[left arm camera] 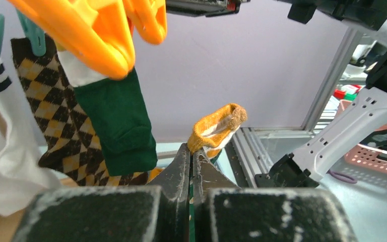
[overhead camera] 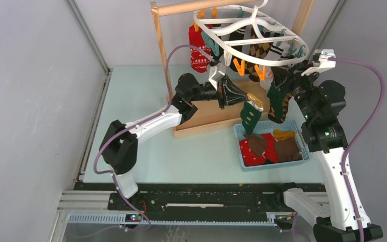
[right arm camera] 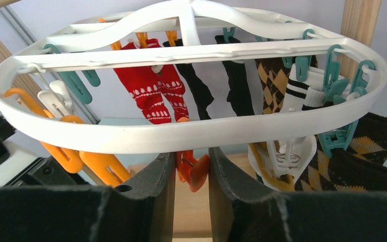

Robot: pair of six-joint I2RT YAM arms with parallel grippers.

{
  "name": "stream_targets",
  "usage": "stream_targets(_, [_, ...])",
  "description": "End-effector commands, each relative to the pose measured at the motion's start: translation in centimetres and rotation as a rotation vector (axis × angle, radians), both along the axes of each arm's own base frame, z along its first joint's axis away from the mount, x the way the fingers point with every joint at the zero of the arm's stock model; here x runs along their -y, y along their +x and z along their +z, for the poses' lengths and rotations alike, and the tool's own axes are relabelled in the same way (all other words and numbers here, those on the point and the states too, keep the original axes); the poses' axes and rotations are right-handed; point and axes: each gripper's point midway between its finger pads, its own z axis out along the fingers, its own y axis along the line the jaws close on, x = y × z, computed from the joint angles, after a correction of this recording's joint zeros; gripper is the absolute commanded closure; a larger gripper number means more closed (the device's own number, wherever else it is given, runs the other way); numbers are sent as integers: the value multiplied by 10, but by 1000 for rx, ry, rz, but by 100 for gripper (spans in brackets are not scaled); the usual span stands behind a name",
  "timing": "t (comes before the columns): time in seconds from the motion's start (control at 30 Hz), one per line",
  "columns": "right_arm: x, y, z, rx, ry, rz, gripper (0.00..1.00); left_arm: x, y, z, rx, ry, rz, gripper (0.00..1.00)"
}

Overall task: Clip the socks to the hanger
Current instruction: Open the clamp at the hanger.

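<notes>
The white oval hanger (overhead camera: 230, 49) hangs from the wooden rack, and its rim (right arm camera: 181, 133) fills the right wrist view. Red (right arm camera: 151, 93), black (right arm camera: 196, 85), argyle (right arm camera: 272, 83) and white striped (right arm camera: 302, 88) socks hang from its clips. My left gripper (overhead camera: 243, 96) (left arm camera: 191, 151) is shut on a dark green sock (overhead camera: 250, 117) just below its yellow cuff (left arm camera: 219, 126), holding it under the hanger's near rim. Another green sock (left arm camera: 116, 121) hangs from a white clip beside it. My right gripper (overhead camera: 281, 74) (right arm camera: 191, 157) is shut on an orange clip (right arm camera: 194, 171) hanging under the rim.
A light blue basket (overhead camera: 238, 132) at the front right holds red and brown socks (overhead camera: 277, 148). The wooden rack's post (overhead camera: 158, 50) and base board (overhead camera: 209, 117) stand under the hanger. Both arms crowd the hanger's near side. Grey walls close in left and right.
</notes>
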Motion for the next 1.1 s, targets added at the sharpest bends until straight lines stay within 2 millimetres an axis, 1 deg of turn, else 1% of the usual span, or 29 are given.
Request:
stream_targets(0.0, [-5,-17,23,64,10,61,83,4,-15,44,50,-126,-118,100])
stream_targets(0.27, [-7,-18,20,52,16,110,83,16,-7,60,12,-213,-186,100])
stream_targets(0.37, [-9,-19,21,56,13,129,83,19,-1,62,-16,-229,-192,100])
stream_targets(0.5, [-10,-20,22,57,16,151,83,21,1,65,-43,-265,-212,100])
stream_targets(0.83, [-14,-22,21,51,21,187,83,31,18,59,-108,-312,-200,100])
stream_targets(1.07, [-17,-24,20,47,19,205,83,35,24,59,-122,-326,-192,100])
